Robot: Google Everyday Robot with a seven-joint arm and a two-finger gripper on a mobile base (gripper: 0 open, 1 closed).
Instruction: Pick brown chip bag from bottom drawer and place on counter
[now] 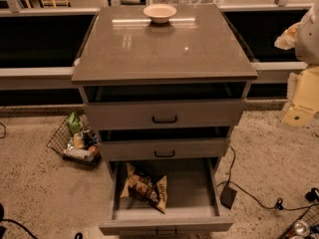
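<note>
Bag (144, 187): crinkly tan and brown, pointed corners; lies lower middle of frame, left in the open bottom drawer (192, 195).
Tool (301, 101): right edge of frame, well apart from bag; open.
Risk: slick foil may slip; a corner may snag the drawer wall.
Bench (164, 54): glossy, flat; pale bowl (160, 12) at top.

Tool (301, 97) at right edge, cream-yellow blocky shell, small dark round hole, pale grey rounded arm (310, 36) above
</note>
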